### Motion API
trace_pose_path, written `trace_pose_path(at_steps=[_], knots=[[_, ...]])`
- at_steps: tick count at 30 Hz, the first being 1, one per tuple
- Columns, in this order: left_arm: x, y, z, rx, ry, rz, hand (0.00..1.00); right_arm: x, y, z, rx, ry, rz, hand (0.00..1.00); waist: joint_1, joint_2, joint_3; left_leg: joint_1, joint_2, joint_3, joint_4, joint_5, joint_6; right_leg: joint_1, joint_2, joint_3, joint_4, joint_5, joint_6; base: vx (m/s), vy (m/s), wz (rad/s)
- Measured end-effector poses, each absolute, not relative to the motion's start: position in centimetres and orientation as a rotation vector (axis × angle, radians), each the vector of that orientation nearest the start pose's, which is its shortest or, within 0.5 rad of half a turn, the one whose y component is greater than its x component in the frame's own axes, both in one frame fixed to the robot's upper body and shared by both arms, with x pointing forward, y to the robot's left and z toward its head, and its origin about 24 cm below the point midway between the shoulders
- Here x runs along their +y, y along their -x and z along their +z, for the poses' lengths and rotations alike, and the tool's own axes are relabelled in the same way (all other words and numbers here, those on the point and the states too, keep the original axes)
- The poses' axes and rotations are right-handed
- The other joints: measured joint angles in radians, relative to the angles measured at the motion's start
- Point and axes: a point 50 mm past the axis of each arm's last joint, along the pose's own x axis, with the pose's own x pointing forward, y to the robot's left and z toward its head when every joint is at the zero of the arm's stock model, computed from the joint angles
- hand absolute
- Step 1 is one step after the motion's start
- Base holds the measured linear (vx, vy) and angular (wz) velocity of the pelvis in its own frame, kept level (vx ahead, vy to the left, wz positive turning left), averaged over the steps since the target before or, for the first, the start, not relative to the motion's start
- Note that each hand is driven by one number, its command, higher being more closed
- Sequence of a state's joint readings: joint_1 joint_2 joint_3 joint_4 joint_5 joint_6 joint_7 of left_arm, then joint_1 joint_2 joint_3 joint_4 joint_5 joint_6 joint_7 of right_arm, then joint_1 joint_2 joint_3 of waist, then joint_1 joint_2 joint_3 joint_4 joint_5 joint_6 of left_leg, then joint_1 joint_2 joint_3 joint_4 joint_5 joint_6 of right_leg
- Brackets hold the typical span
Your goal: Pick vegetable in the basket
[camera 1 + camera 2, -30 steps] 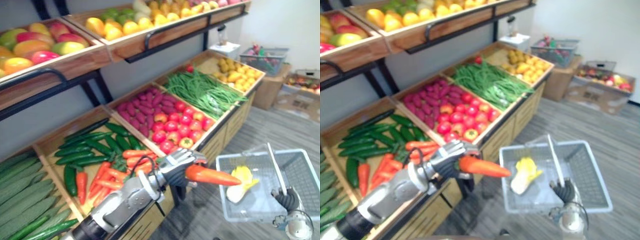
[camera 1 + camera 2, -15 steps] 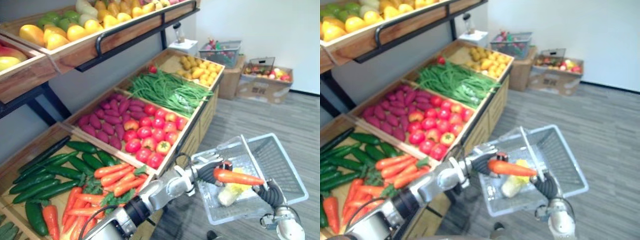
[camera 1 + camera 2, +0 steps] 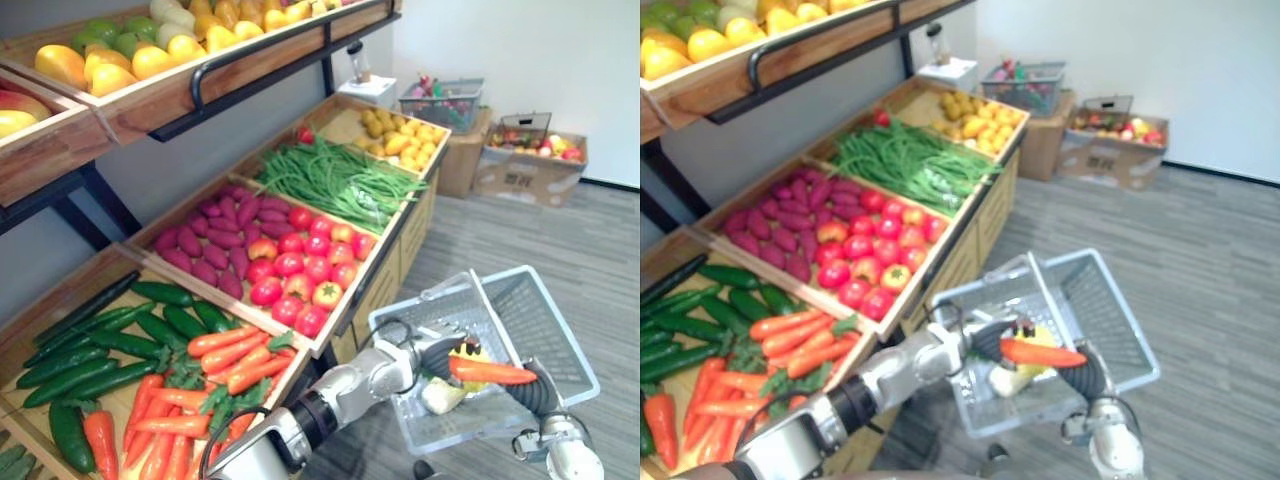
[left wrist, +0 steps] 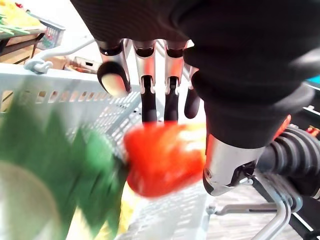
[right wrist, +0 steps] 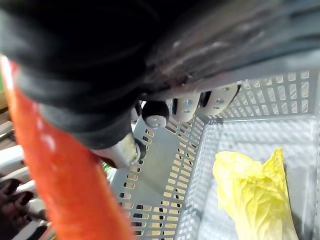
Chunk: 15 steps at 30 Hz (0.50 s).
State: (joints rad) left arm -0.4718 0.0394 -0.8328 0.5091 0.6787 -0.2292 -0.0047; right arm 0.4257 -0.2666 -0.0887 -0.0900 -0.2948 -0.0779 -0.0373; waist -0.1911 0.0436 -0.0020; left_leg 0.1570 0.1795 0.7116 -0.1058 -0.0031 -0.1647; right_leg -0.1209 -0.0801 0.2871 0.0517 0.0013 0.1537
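Note:
My left hand (image 3: 436, 356) reaches over the near rim of the grey mesh basket (image 3: 556, 322) and is opening on an orange carrot (image 3: 492, 372), which points to the right just above the basket's inside. In the left wrist view the carrot (image 4: 164, 160) and its green top (image 4: 70, 165) lie under the fingers (image 4: 146, 90). A pale yellow cabbage (image 3: 446, 392) lies in the basket under the carrot and also shows in the right wrist view as the cabbage (image 5: 250, 192). My right hand (image 3: 536, 392) holds the basket's handle from below right.
A wooden stand at the left holds cucumbers (image 3: 90, 350), carrots (image 3: 215, 360), tomatoes (image 3: 305, 270), purple tubers (image 3: 215, 240) and green beans (image 3: 340, 180), with fruit on the shelf above. Cardboard boxes (image 3: 530, 165) and another basket (image 3: 440, 100) stand by the far wall. Grey floor lies to the right.
The left hand has lowered the carrot further into the basket. The basket has shifted a little left and lower in view. The camera swung right a second ago.

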Motion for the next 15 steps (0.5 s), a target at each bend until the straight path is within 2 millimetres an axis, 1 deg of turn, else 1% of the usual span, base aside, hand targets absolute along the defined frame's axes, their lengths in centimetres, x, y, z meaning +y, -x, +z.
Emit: trace_pose_path(at_steps=[6,10,15], knots=[[-4.0,-24.3,1.9,-0.417,-1.029,-1.009,0.00,-23.3,-15.5,-0.2,0.263,0.572,-0.099,1.00,0.000,-0.012,0.008,-0.016,-0.005,-0.026,0.000,0.001,0.002,0.000,-0.012,-0.023,-0.006,0.000,0.000,0.00,-0.030,0.11],[-4.0,-24.4,1.8,-0.422,-1.060,-1.007,0.00,-23.4,-15.3,-0.7,0.282,0.570,-0.098,1.00,0.000,-0.020,0.013,-0.032,-0.010,-0.045,0.000,0.004,0.005,0.000,-0.022,-0.040,-0.011,-0.001,0.002,0.00,-0.030,0.15],[-3.3,-24.7,1.1,-0.382,-1.085,-1.002,0.00,-23.6,-15.3,-1.5,0.318,0.567,-0.098,1.00,0.002,-0.024,0.014,-0.052,-0.013,-0.087,0.000,0.013,0.016,-0.001,-0.031,-0.069,-0.016,-0.001,0.002,0.00,-0.045,0.17]])
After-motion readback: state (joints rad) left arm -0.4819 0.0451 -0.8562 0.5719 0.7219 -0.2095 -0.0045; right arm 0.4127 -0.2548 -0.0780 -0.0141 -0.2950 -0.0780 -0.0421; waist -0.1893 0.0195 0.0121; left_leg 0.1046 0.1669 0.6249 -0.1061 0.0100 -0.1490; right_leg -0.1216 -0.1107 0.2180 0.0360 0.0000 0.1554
